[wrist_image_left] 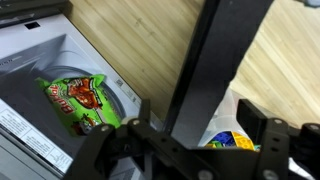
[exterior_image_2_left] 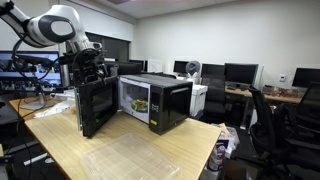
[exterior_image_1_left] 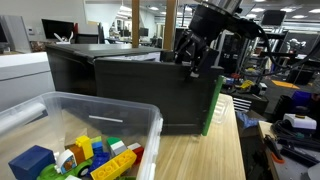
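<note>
Black-fingered, your pincer point(wrist_image_left: 190, 150) stood wide, straddling the top edge of the microwave door point(wrist_image_left: 215, 60). You held nothing, and I could not tell whether either finger touched the slab. The door stood open, at an angle to the microwave point(exterior_image_2_left: 160, 100) on the wooden surface point(exterior_image_2_left: 130, 150). Inside the cavity lay a green snack bag point(wrist_image_left: 82, 100). Bare wood showed on the near side of the door in an exterior view. A clear bin point(exterior_image_1_left: 110, 104) of coloured blocks sat near left, well apart from your pincer.
</note>
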{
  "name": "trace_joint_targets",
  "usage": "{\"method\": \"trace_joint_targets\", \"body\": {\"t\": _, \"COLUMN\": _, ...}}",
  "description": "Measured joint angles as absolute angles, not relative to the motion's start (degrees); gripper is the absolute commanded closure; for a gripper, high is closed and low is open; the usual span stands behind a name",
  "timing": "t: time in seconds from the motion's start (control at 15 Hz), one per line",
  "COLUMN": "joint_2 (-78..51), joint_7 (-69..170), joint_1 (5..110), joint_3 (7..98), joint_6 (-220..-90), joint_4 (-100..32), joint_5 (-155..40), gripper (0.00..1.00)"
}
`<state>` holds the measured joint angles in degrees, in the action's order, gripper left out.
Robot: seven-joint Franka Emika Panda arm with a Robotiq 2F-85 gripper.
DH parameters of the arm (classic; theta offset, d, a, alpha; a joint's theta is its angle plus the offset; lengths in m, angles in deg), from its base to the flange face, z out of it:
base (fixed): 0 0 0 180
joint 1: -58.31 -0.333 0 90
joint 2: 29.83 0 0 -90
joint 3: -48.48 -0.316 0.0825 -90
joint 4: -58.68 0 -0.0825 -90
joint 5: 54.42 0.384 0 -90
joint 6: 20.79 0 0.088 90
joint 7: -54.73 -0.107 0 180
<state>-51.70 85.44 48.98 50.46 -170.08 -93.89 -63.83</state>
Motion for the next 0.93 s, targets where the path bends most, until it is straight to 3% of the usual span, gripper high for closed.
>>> {"method": "trace_joint_targets", "body": {"t": 0.93, "joint_2": -55.8, "joint_7": 60.7, "joint_1": 56.1, "joint_3": 43.5, "joint_6": -170.8, "joint_4": -93.9, "joint_5": -67.2, "gripper": 0.0}}
